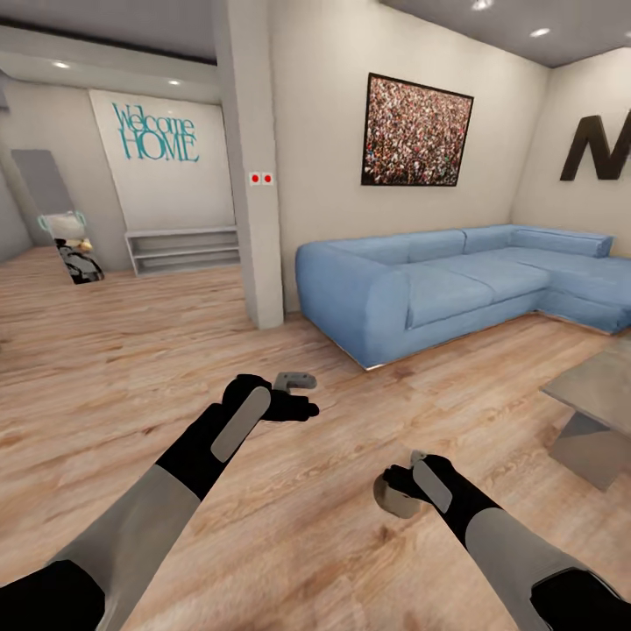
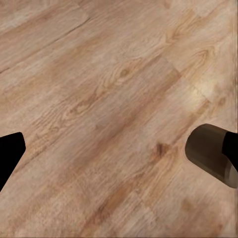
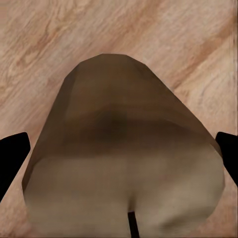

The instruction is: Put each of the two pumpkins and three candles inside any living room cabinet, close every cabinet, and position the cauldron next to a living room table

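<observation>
- The right gripper (image 1: 399, 492) hangs low over the wood floor (image 1: 131, 368), at the lower middle of the head view, with a candle (image 1: 393, 496) pinched between its fingers.
- In the right wrist view the candle (image 3: 124, 163) is a stubby tan-to-olive cylinder with rounded edges, seen at a slant. The two black fingertips (image 3: 11, 161) sit against its opposite sides, spread about as wide as the candle.
- The candle is off the floor, carried in the gripper; the planks run beneath it.
- The left gripper (image 1: 302, 399) is held out ahead of the left arm, above bare floor, and holds nothing.
- Its fingers stand wide apart: in the left wrist view one black fingertip (image 2: 9, 156) shows at one edge, with open floor (image 2: 114, 99) across the middle.
- That same wrist view catches the candle (image 2: 208, 153) in the other gripper near the opposite edge, well apart from the left fingertip.
- Ahead stands a blue corner sofa (image 1: 456, 280) against the back wall, under a framed picture (image 1: 416, 131).
- A grey low table (image 1: 596, 412) sits at the right edge of the head view, near the sofa's far end.
- A white pillar (image 1: 254, 175) rises left of the sofa; beyond it are a "Welcome HOME" wall sign (image 1: 156, 131) and a low white shelf (image 1: 184, 250).
</observation>
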